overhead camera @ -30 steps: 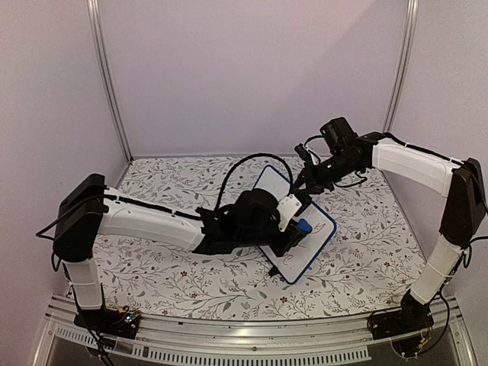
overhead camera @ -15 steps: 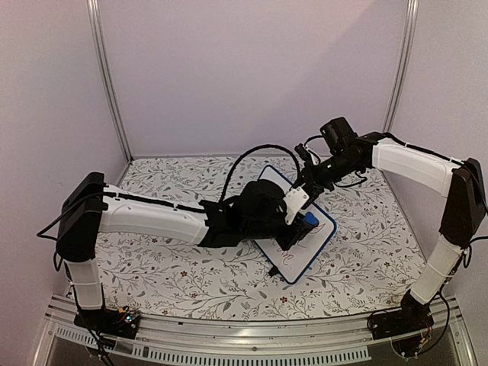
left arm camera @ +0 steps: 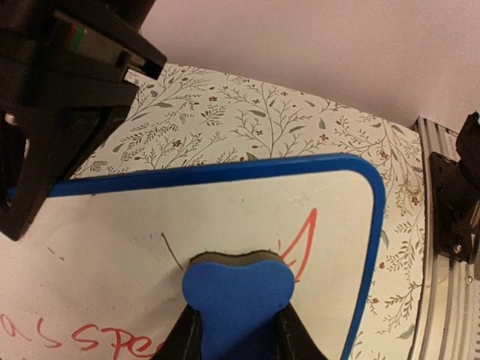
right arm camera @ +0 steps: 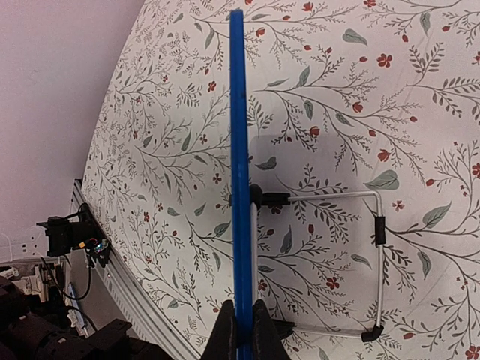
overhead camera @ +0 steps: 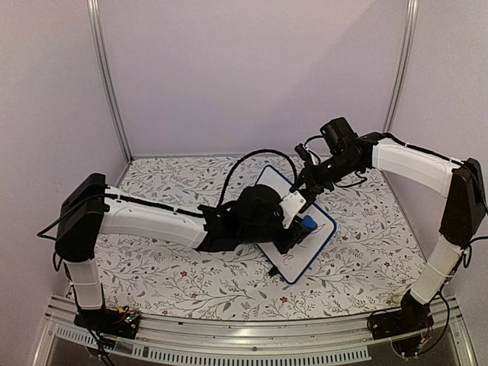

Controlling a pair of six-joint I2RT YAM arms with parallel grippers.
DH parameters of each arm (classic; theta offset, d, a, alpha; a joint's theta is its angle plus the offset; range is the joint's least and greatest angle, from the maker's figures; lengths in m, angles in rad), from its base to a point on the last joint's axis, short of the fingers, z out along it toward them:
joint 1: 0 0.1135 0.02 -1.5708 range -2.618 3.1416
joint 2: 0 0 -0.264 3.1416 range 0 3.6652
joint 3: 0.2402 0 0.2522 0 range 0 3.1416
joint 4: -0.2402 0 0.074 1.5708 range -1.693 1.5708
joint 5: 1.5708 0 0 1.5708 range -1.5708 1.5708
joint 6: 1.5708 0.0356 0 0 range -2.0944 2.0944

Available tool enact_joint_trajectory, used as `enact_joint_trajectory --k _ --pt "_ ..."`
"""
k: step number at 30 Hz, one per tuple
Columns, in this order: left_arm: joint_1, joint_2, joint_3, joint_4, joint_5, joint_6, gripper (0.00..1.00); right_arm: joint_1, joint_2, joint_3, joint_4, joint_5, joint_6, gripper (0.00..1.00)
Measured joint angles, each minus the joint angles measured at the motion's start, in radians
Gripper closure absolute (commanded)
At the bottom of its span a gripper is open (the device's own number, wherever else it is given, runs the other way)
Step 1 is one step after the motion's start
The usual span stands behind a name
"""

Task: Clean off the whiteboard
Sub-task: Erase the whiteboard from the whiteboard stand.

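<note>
The whiteboard, blue-framed, leans tilted on the floral table, with red handwriting near its right edge and more lower left. My left gripper is shut on a blue eraser whose felt face presses on the white surface beside the red stroke. My right gripper is shut on the board's blue frame, seen edge-on. In the top view that gripper clamps the board's far edge. The left arm hides the board's left part from above.
A wire stand with black feet props the board from behind. The right gripper's black body looms at the board's far corner. An aluminium rail runs along the near table edge; walls and posts close in the sides.
The left gripper slid the eraser a little toward the board's far right edge, then slightly back. The right arm and the board stayed still.
</note>
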Motion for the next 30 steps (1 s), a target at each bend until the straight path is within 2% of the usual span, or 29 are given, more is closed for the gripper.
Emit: enact_joint_trajectory --k 8,30 --pt "-0.002 -0.016 -0.057 0.01 -0.008 -0.003 1.0 0.0 0.0 0.0 0.0 0.0 0.0 1.0" --pt "0.029 -0.02 -0.073 0.012 0.035 -0.024 1.0 0.0 0.0 0.0 0.001 0.0 -0.001 1.0"
